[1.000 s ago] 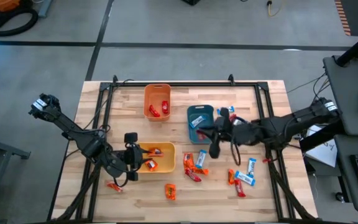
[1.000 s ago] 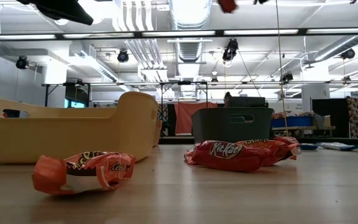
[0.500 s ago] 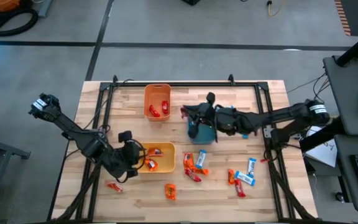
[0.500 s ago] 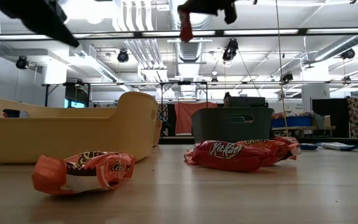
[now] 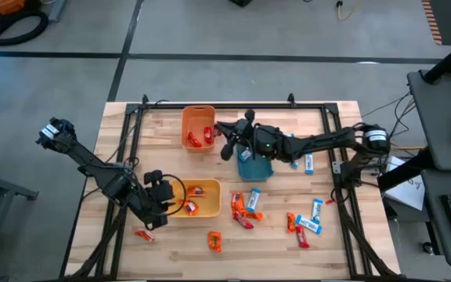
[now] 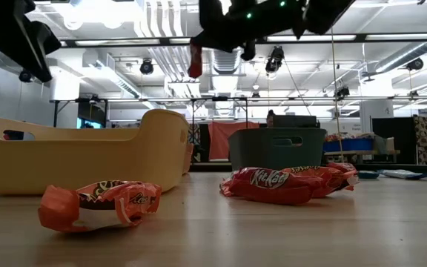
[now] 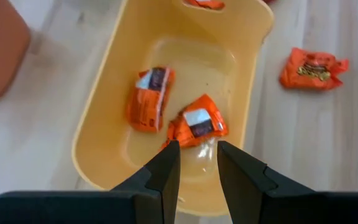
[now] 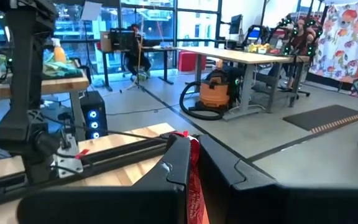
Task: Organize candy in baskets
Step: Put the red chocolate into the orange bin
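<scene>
While the left gripper (image 7: 197,163) hangs with its fingers slightly parted and empty over the near end of the yellow basket (image 5: 210,205), two orange candies (image 7: 173,112) lie just ahead of its tips inside. Raised beside the orange basket (image 5: 197,119), the right gripper (image 5: 227,133) is clamped on a red candy (image 8: 195,180), with the teal basket (image 5: 254,168) just behind it under its arm.
</scene>
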Available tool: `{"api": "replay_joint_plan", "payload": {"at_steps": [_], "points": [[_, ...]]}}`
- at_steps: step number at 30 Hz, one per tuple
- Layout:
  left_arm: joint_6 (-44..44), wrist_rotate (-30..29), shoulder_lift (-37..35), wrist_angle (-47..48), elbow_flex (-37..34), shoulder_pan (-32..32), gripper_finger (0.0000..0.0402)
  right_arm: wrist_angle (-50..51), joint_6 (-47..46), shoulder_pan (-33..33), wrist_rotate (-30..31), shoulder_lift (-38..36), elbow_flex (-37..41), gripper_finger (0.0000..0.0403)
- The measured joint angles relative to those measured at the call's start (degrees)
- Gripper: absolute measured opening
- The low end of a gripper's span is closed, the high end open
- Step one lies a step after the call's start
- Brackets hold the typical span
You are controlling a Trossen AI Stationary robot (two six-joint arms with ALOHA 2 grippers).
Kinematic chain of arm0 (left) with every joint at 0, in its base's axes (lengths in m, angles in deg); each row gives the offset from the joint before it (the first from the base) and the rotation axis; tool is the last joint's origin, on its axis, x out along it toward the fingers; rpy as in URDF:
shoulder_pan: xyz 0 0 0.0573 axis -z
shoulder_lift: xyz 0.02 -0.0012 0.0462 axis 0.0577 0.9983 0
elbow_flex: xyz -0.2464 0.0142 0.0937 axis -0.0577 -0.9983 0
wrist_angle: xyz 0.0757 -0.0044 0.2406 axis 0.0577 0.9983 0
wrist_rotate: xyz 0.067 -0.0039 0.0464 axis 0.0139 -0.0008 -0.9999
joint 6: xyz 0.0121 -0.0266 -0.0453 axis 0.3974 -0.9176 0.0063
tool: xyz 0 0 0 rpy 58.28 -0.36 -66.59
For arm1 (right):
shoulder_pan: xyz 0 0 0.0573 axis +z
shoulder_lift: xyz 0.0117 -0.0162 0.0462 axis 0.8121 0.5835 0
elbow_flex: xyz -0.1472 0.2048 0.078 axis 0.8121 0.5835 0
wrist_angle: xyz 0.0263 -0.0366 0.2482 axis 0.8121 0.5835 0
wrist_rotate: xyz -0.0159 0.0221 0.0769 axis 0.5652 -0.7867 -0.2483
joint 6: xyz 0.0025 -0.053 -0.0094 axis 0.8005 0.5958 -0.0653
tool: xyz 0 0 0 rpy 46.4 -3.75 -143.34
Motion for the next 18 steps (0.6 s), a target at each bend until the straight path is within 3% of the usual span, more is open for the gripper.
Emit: {"api": "replay_joint_plan", "payload": {"at_steps": [18], "points": [[-0.5, 1.4, 0.0, 0.2, 0.0, 0.0, 0.0091, -1.4, 3.0, -2.3, 0.0, 17.5, -12.4, 0.0018]]}}
